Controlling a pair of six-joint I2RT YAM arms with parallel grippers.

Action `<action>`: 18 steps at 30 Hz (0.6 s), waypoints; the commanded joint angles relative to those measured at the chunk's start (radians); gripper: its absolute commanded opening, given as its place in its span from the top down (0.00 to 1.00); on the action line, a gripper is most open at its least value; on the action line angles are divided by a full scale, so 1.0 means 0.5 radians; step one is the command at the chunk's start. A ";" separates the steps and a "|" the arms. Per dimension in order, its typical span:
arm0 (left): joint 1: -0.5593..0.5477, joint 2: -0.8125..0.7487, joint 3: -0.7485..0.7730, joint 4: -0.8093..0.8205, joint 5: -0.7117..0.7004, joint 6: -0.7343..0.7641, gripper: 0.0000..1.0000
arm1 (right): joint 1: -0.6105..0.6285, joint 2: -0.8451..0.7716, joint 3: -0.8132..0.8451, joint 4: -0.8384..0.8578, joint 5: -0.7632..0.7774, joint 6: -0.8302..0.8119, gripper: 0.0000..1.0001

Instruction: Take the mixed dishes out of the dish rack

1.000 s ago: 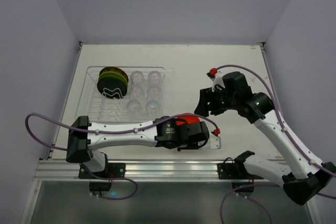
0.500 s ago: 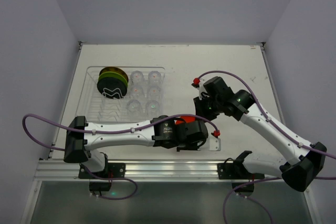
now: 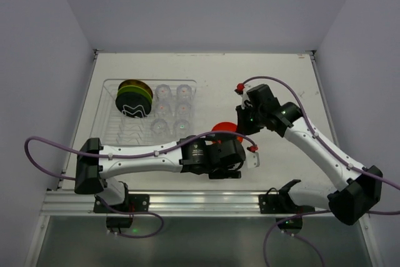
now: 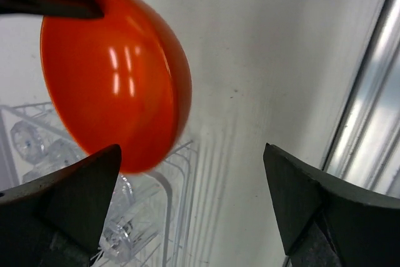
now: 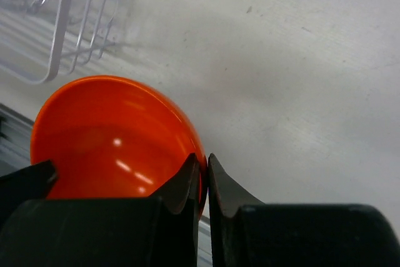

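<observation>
The glossy orange bowl (image 3: 225, 129) hangs tilted just right of the dish rack (image 3: 109, 126). My right gripper (image 3: 240, 128) is shut on its rim; in the right wrist view the fingers pinch the bowl's (image 5: 112, 142) edge at the gripper (image 5: 207, 162). My left gripper (image 3: 249, 154) is open beside the bowl. In its wrist view the bowl (image 4: 115, 79) floats above and left of the gripper (image 4: 192, 151), touching neither finger. A stack of round plates (image 3: 134, 99), black and lime-green, stands in the rack's far left corner. Several clear glasses (image 3: 172, 109) stand beside the plates.
An aluminium rail (image 3: 200, 201) runs along the table's near edge, close behind my left wrist. The rack's clear wire corner (image 4: 165, 211) lies under the bowl in the left wrist view. Bare white table (image 3: 262, 79) stretches to the right of the rack, with walls on three sides.
My right gripper came in from the right and shut on the bowl's rim. My left gripper, which held the bowl, has opened and let it go.
</observation>
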 commanded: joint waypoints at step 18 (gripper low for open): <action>0.881 -0.541 0.273 0.245 -0.717 -0.731 0.00 | -0.743 1.614 1.028 0.965 0.073 0.440 1.00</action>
